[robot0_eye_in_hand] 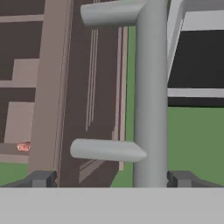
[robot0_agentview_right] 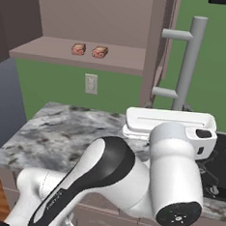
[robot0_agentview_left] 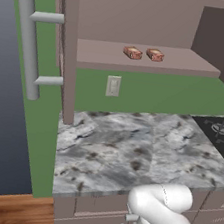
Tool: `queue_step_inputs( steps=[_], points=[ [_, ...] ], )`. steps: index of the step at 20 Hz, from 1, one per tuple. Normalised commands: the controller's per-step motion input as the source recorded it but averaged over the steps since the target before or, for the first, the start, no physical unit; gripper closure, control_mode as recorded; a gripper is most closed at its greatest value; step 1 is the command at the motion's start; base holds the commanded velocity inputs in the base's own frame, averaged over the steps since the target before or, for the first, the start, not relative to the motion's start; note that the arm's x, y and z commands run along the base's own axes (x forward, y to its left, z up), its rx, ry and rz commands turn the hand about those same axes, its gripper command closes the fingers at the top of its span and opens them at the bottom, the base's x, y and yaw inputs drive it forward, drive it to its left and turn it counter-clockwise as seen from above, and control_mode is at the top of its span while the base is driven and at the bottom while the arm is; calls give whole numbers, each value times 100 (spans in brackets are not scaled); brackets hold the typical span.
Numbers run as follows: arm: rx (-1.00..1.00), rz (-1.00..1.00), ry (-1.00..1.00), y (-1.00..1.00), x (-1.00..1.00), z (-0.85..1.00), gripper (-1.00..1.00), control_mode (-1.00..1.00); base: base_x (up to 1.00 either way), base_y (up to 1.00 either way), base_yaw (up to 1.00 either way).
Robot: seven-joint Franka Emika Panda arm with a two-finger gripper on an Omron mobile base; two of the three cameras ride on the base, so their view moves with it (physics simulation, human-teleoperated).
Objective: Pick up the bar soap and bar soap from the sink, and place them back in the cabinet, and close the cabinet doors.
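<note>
Left base view: the cabinet (robot0_agentview_left: 147, 18) is seen hanging open above the grey marbled worktop (robot0_agentview_left: 138, 153), its inner shelf (robot0_agentview_left: 191, 62) exposed. One of the cabinet doors (robot0_agentview_left: 67, 52) is swung wide, edge-on to the camera, with its long grey bar handle (robot0_agentview_left: 28, 44) standing out over the green wall (robot0_agentview_left: 162, 93). The white arm (robot0_agentview_left: 163, 212) is shown rising at the lower right.

In the right base view the other door (robot0_agentview_right: 157, 46) is likewise seen edge-on and open, and its bar handle (robot0_agentview_right: 189, 63) stands upright just beyond the arm's (robot0_agentview_right: 128, 179) white hand.

In the hand view that bar handle (robot0_eye_in_hand: 151, 96) fills the space directly ahead of the jaws (robot0_eye_in_hand: 111, 179), running from between the two dark fingertips (robot0_eye_in_hand: 41, 178) away toward the top of the frame; its lower stub mount (robot0_eye_in_hand: 107, 150) lies just above them, toward the left tip. The jaws are spread apart, one tip on each side of the bar, and no contact with it can be made out.

The two bar soaps (robot0_agentview_left: 133, 52) (robot0_agentview_left: 155, 54) are shown lying side by side on the cabinet shelf, close together but apart, well off to the left of the jaws; one of them (robot0_eye_in_hand: 23, 147) is glimpsed at the left edge of the hand view. A white wall outlet (robot0_agentview_left: 113, 86) is seen on the green wall below the shelf.
</note>
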Motion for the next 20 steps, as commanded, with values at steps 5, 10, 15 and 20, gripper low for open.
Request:
queue_step_inputs(
  steps=[5, 10, 15, 20],
  points=[
    [0, 2, 0, -8, 27, -12, -100, -100, 0, 0, 0],
    [0, 2, 0, -15, 29, -5, -100, -100, 0, 0, 0],
    [0, 1, 0, -14, 31, -5, -100, -100, 0, 0, 0],
    [0, 4, 0, -2, 13, -5, -100, -100, 0, 0, 0]
  ],
)
